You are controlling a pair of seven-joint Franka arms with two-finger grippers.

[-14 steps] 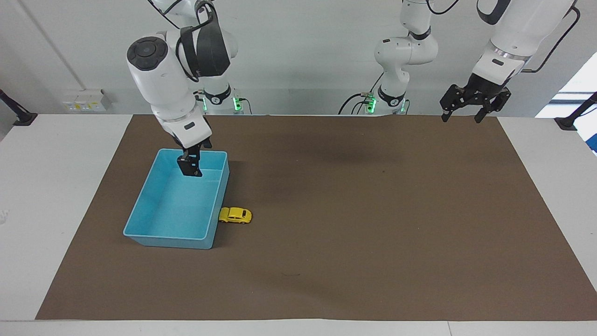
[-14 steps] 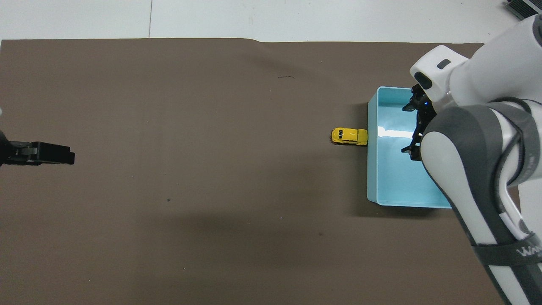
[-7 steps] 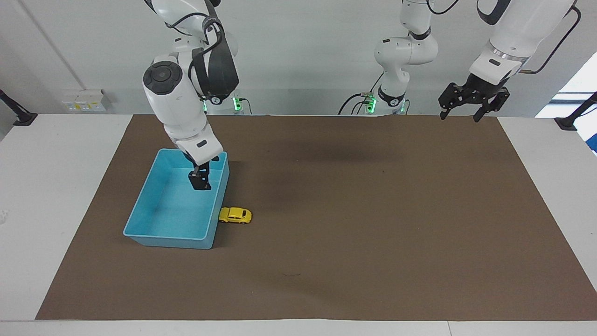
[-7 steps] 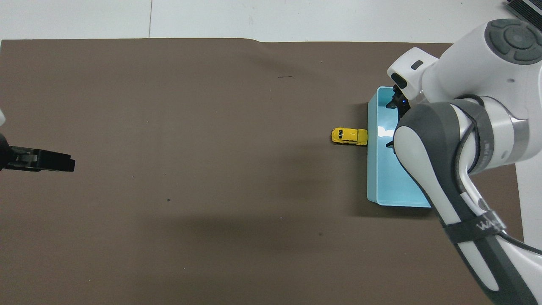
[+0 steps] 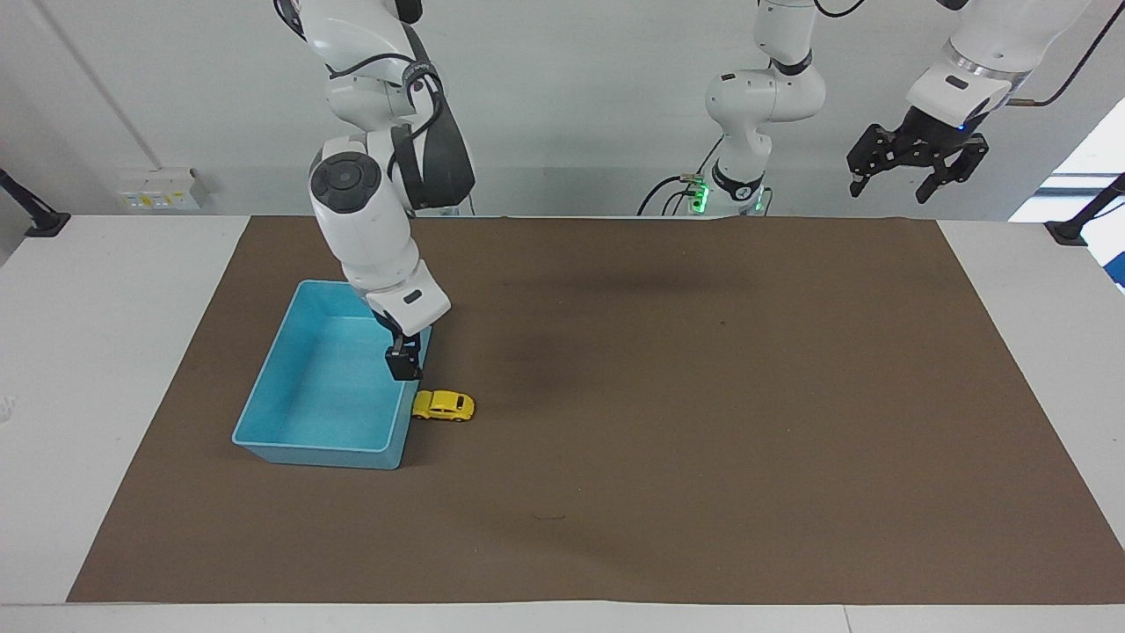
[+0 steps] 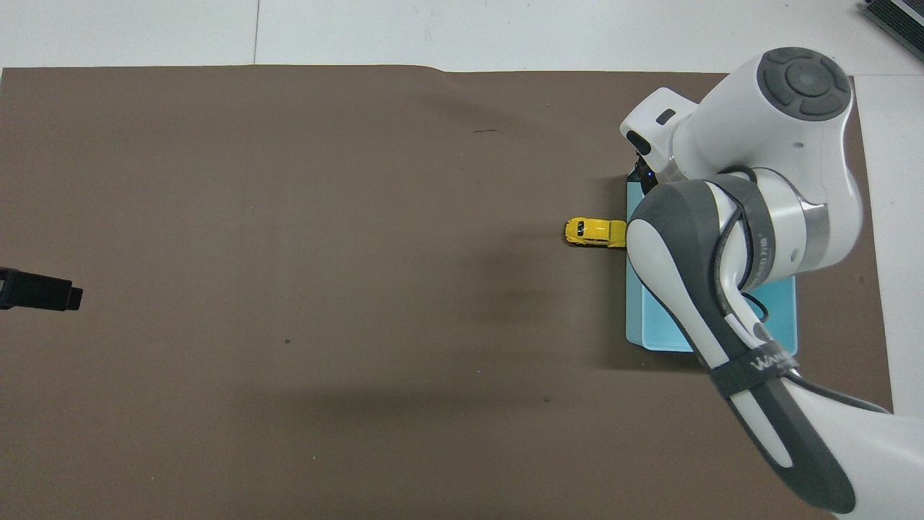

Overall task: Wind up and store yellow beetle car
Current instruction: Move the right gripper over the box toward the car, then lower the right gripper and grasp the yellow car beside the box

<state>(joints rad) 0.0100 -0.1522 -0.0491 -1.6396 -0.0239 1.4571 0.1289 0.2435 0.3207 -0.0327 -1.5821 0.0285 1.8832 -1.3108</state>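
Observation:
The yellow beetle car (image 5: pixel 444 405) (image 6: pixel 595 232) stands on the brown mat, right against the blue bin's (image 5: pixel 309 447) (image 6: pixel 779 310) wall that faces the left arm's end. My right gripper (image 5: pixel 404 362) hangs well above that same wall, near the car without touching it. It is open and holds nothing. From overhead the right arm covers most of the bin and nearly all of its own gripper. My left gripper (image 5: pixel 907 183) waits high in the air over the left arm's end of the table, open and empty. Only its tip (image 6: pixel 40 289) shows overhead.
The brown mat (image 5: pixel 703 422) covers most of the white table (image 5: pixel 105 352). The bin holds nothing. Nothing else lies on the mat apart from the bin and the car.
My right gripper has swung across the bin toward the wall beside the car and come lower. The left gripper has risen and drawn back toward its own end. The car and bin stayed put.

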